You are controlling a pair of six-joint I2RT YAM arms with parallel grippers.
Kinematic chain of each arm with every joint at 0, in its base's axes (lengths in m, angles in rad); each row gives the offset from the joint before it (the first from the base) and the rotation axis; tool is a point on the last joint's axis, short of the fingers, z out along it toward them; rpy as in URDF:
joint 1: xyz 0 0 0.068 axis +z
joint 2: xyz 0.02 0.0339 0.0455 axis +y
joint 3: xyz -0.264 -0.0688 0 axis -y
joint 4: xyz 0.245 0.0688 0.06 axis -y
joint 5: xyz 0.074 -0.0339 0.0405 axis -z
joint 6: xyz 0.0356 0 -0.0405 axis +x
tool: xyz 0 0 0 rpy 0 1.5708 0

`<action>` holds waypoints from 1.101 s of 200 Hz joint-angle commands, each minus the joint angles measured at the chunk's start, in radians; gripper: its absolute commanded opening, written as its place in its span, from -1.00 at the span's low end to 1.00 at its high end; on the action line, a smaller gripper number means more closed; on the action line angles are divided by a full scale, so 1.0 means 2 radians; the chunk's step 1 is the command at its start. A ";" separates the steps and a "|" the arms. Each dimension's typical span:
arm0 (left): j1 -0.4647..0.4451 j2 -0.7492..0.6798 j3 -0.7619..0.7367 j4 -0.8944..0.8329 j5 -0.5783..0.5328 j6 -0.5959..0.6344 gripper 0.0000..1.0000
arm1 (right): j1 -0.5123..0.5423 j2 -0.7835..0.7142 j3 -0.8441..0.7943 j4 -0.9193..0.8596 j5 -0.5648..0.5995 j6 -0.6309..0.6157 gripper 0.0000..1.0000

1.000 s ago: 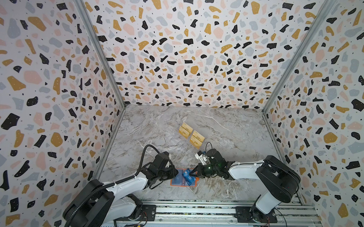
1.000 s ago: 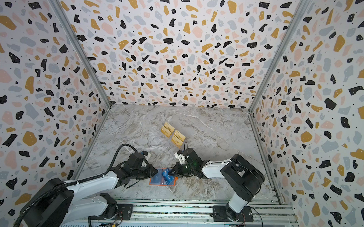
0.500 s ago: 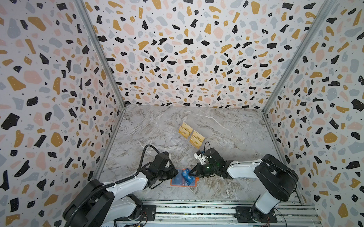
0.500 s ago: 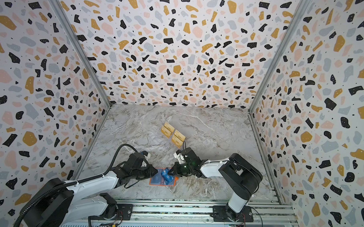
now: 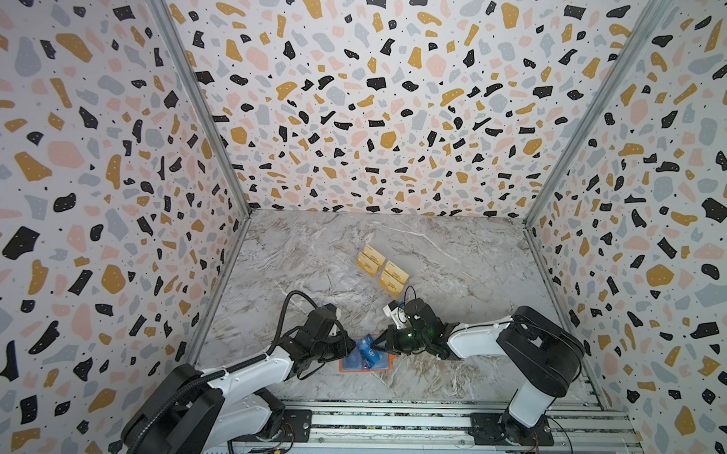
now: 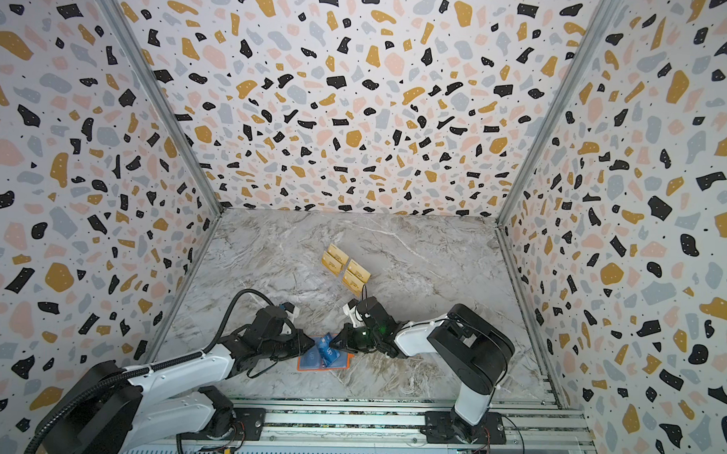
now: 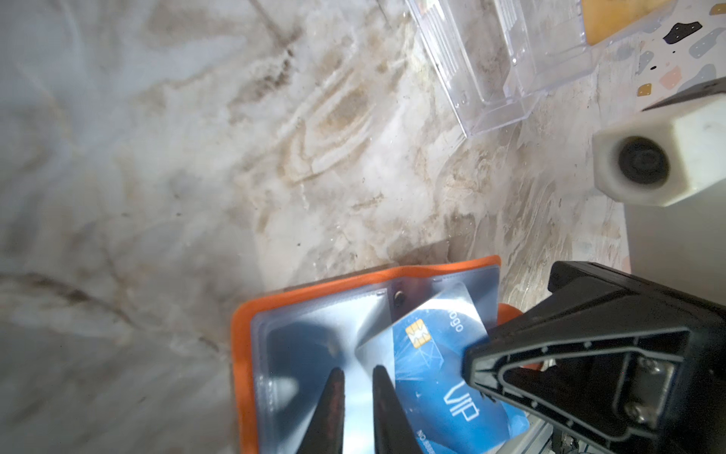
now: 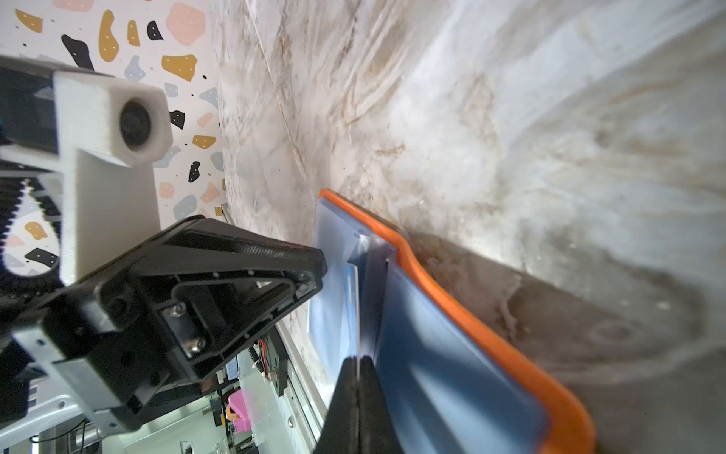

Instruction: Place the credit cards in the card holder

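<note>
Currently my right gripper (image 5: 377,344) clamps the blue card (image 7: 436,377), long axis slanting across the card holder (image 7: 240,353); left gripper (image 7: 357,379), I cannot tell.

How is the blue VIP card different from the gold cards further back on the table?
Colour: the blue card is blue with white VIP lettering; the gold cards are gold with dark print.
Place: the blue card tilts over the open orange card holder; the gold cards sit further back, four together.
Hold: the right gripper pinches the blue card; neither gripper touches the gold cards.
Both are small thin rectangles.
</note>
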 commanded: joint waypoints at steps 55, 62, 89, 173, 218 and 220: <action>-0.003 -0.018 -0.020 0.002 -0.003 -0.005 -0.77 | 0.026 0.035 -0.032 0.120 0.067 0.074 -1.00; -0.003 -0.018 -0.021 0.002 -0.003 -0.005 -0.80 | 0.029 0.036 -0.034 0.127 0.073 0.078 -1.00; -0.003 -0.021 -0.029 0.007 0.000 -0.009 -0.89 | 0.034 0.050 -0.037 0.151 0.085 0.087 -1.00; -0.003 -0.025 -0.038 0.014 0.003 -0.016 -1.00 | 0.049 0.062 -0.046 0.193 0.122 0.104 -1.00; -0.003 -0.031 -0.039 0.015 0.004 -0.017 -1.00 | 0.051 0.079 -0.052 0.233 0.129 0.116 -1.00; -0.003 -0.031 -0.039 0.016 0.004 -0.025 -1.00 | 0.052 0.081 -0.052 0.235 0.130 0.118 -1.00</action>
